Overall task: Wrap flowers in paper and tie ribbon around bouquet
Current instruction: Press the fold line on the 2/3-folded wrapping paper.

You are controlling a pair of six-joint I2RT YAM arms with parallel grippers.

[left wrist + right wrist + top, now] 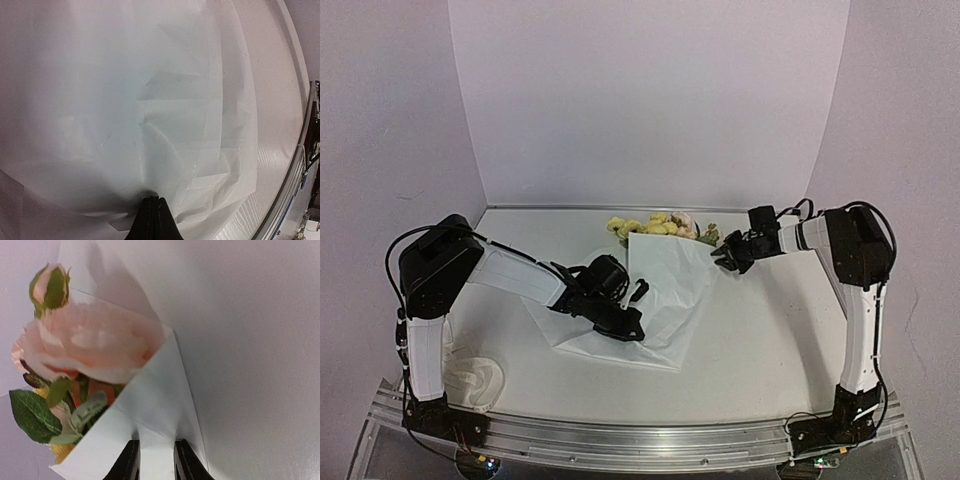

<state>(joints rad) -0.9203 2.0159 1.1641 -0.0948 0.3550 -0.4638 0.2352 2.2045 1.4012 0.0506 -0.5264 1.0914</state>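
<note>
Several flowers [655, 226] tucked inside folded paper [665, 290], blooms protruding

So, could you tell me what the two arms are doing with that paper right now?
They are wrapping the flowers in the paper. The left gripper is shut on the sheet's near part, and the right gripper is part open at its far right edge beside the blooms. The ribbon lies unused by the left arm's base.
</note>
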